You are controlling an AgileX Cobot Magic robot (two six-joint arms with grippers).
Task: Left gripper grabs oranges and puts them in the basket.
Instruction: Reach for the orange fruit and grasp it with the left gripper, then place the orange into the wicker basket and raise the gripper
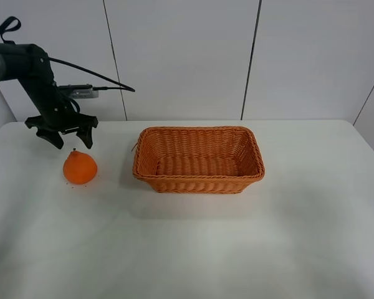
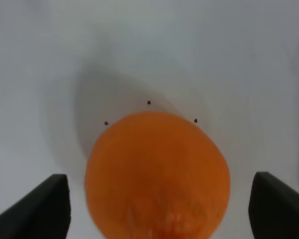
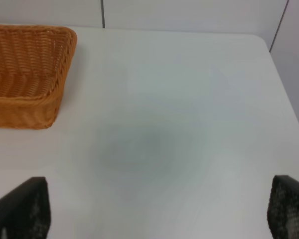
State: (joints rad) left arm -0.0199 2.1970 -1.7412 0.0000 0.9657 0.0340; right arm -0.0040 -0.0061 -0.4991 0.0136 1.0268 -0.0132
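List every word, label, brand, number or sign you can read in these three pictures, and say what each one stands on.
None: no readable text shows in any view.
The orange, the woven basket, the white table, the wall panels and the left gripper carry no visible print.
The three dark dots on the table by the orange are specks, not characters.

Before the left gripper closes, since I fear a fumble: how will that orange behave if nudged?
Round and loose on the table, the orange would probably roll if nudged off-centre. Its rind looks matte, so probably not slippery. The left gripper is open and wider than it, so a centred close should hold.
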